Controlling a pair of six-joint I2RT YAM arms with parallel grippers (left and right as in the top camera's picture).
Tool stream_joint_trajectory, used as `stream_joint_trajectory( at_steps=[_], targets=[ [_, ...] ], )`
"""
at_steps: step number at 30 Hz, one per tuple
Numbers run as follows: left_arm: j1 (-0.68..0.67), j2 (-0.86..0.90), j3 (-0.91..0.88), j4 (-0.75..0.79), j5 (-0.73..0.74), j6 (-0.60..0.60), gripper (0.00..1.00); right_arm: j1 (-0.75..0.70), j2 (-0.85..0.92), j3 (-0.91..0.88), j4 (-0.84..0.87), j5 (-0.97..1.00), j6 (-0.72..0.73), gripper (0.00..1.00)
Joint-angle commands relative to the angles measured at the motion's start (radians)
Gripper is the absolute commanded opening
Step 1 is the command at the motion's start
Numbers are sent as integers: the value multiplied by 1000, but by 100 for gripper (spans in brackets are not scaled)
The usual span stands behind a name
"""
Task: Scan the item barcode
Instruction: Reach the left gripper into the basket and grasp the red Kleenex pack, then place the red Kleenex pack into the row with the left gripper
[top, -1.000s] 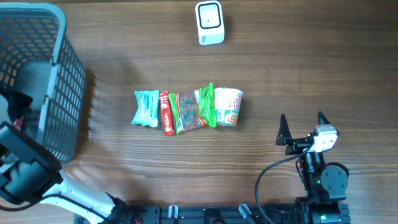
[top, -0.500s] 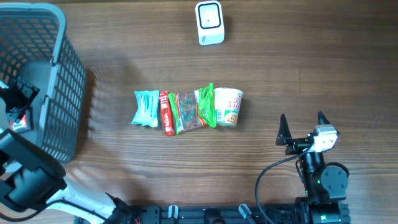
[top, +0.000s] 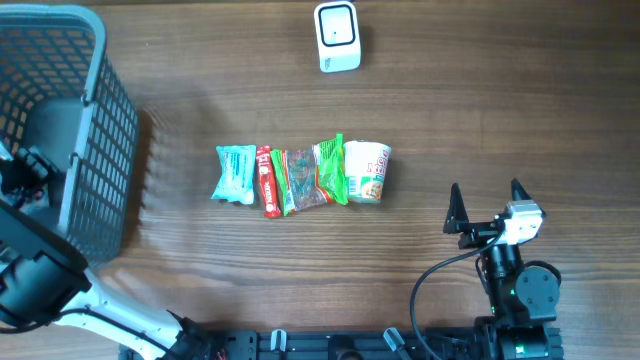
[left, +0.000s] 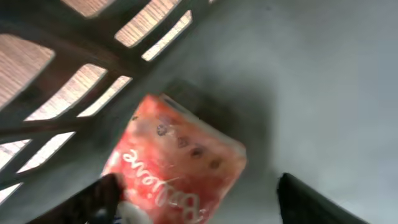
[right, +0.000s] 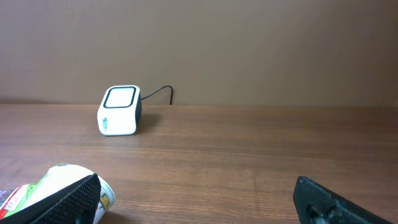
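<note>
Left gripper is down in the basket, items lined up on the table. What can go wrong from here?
1. The left gripper stands open over the red packet, which lies close to the basket wall; a finger might snag the mesh when lifting out.
2. The snack packets and the noodle cup lie touching in a row; the open right gripper might drag a neighbour when it picks one.
</note>
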Motion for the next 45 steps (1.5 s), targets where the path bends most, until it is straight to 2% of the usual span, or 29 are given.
stream_joint_trajectory(
  at_steps=[1,2,5,7,8,9,12,16,17,21,25,27,29,31,32,35,37,41,43,45],
  targets=[
    [-34,15,-5,-16,199,-56,67,2,-5,-1,5,-6,-17,100],
    [-54,15,-5,-20,213,-56,64,2,-5,-1,5,-5,-17,100],
    [-122,-5,-4,-21,212,-56,68,2,-5,-1,5,-6,-17,100],
    [-160,-49,-4,1,197,-56,78,2,-5,-1,5,-5,-17,100],
    [-166,-65,-4,9,196,-56,79,2,-5,-1,5,-6,-17,100],
    [-166,-83,-4,20,192,-57,87,2,-5,-1,5,-6,-17,100],
    [-154,-75,-4,23,166,-56,100,2,-5,-1,5,-5,-17,100],
    [-150,-27,-5,23,113,-45,100,2,-5,-1,5,-5,-17,100],
    [-141,-15,-5,23,108,-46,98,2,-5,-1,5,-6,-17,100],
    [-102,18,-5,23,132,-47,69,2,-5,-1,5,-5,-17,100],
    [-60,53,-5,35,262,-47,64,2,-5,-1,5,-5,-17,100],
    [-60,68,-5,34,262,-45,49,2,-5,-1,5,-6,-17,100],
    [-60,80,-5,35,269,-45,44,2,-5,-1,5,-6,-17,100],
    [-60,80,-5,42,306,-46,9,2,-5,-1,5,-6,-17,99],
    [-60,72,-2,45,348,-48,4,2,-5,-1,5,-6,-17,100],
    [-61,-5,39,18,378,-130,4,2,-5,-1,5,-5,-17,100],
    [-72,-116,89,-29,377,-140,4,2,-5,-1,5,-6,-17,100],
    [-121,-466,127,-56,374,-270,4,2,-5,-1,5,-5,-17,100],
    [-195,-640,127,-130,373,-282,4,2,-5,-1,5,-5,-17,100],
    [-330,-763,127,-261,333,-282,4,2,-5,-1,5,-6,-17,100]
  ],
)
